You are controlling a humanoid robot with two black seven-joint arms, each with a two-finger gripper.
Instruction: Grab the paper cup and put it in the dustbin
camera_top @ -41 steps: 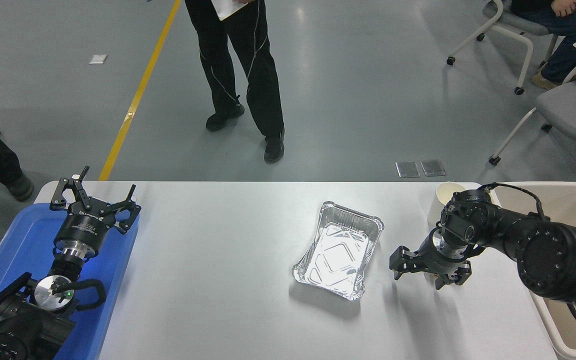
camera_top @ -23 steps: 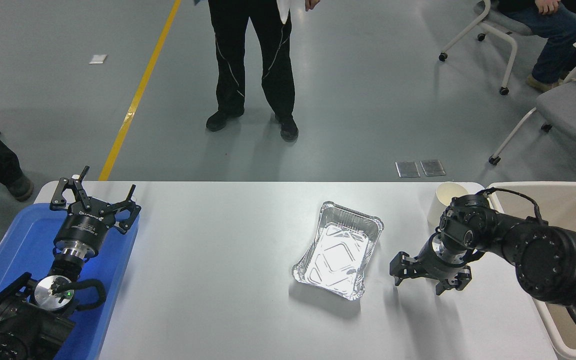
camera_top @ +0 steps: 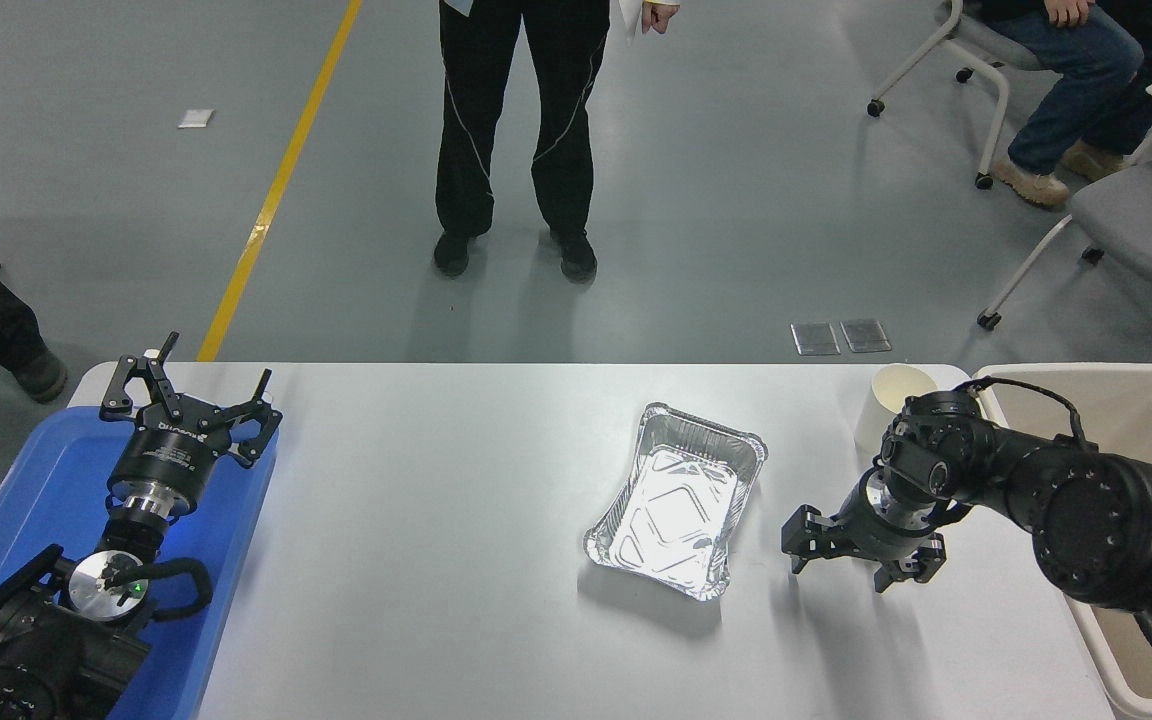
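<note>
Two arms: both black, entering from the bottom corners, the left pointing toward twelve o'clock, the right toward ten.
Left gripper (camera_top: 188, 405): fingers spread, holding nothing, parked at eight o'clock above the blue tray (camera_top: 26, 490).
Right gripper (camera_top: 861, 560): fingers apart, empty, aimed down at the white table (camera_top: 436, 560), at four o'clock from the picture's centre.
Paper cup (camera_top: 886, 405): upright at the table's far edge, at two o'clock, just beyond the right wrist, partly hidden by it; at twelve o'clock from the right gripper and clear of its fingers.
Dustbin (camera_top: 1151, 385): cream-white, at three o'clock, off the table's right end; cup just beside its far-left corner; right forearm crossing over its rim.
Foil tray (camera_top: 676, 500): silver, empty, lying askew near the table's middle, at nine o'clock from the right gripper, apart from it.
Person (camera_top: 521, 140): black trousers and shoes, standing on the grey floor at twelve o'clock beyond the table.
Seated person (camera_top: 1076, 70): jeans, on a chair at two o'clock.
</note>
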